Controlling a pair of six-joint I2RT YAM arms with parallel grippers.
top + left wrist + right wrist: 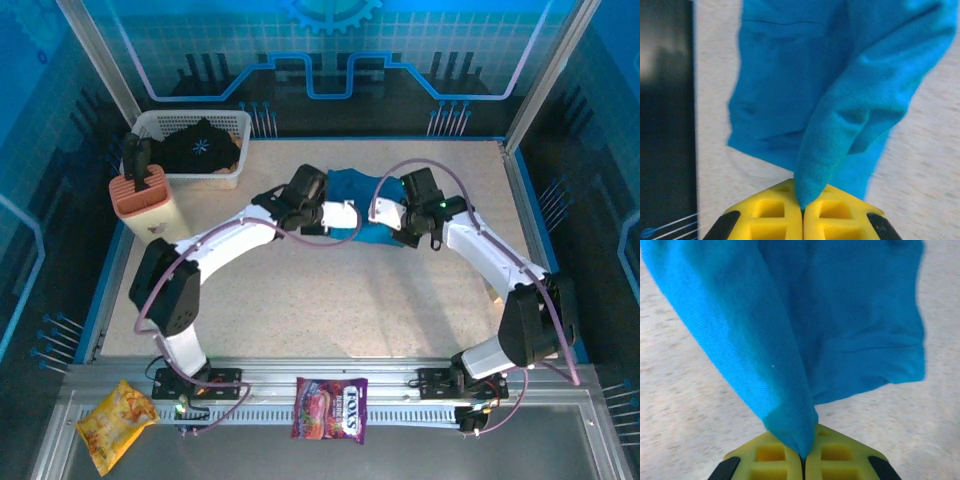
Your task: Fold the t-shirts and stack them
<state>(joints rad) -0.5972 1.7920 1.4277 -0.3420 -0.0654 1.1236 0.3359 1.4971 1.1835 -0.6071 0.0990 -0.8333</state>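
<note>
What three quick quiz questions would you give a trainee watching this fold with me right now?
1. True or false: the left claw is shut on a pinch of the plain teal-blue cloth t-shirt.
2. Where does the black cloth t-shirt with the pale starburst print lie? A. flat on the tabletop; B. in the white plastic basket; C. under the teal-blue shirt.
3. Fill in: the right claw is shut on the ____.
Key: 1 true; 2 B; 3 teal-blue cloth t-shirt.
</note>
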